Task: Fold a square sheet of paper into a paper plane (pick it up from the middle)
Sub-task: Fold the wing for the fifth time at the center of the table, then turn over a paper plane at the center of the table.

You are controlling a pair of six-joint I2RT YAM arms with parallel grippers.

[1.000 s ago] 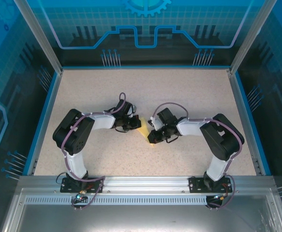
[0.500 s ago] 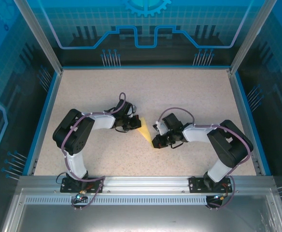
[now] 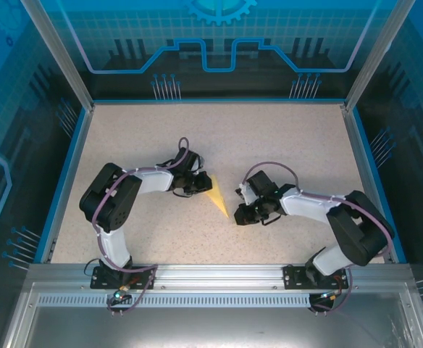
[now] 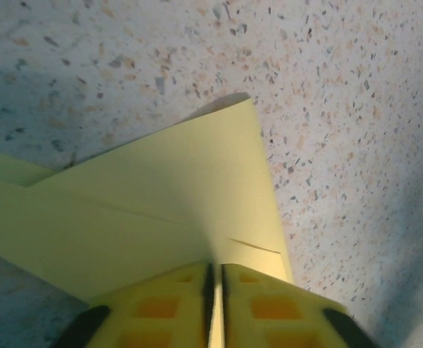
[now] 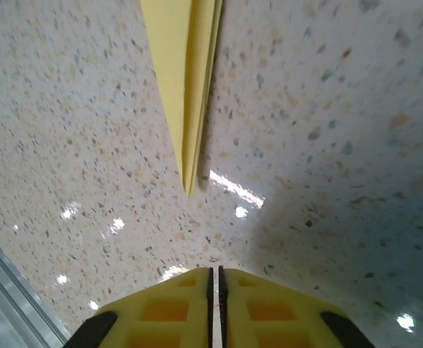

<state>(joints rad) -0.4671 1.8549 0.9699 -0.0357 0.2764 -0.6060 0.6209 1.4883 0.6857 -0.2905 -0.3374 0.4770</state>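
The paper plane [image 3: 217,194], a narrow pale yellow dart, lies flat near the middle of the speckled table [image 3: 291,145], between the 2 arms, its nose aimed toward the near edge. At its wide tail the left gripper [image 3: 199,185] sits low, its yellow fingers [image 4: 175,304] almost together, with the plane's folded body running under and between them. Just past the nose and clear of it, the right gripper [image 5: 215,274] points along the dart, jaws nearly pressed together on nothing.
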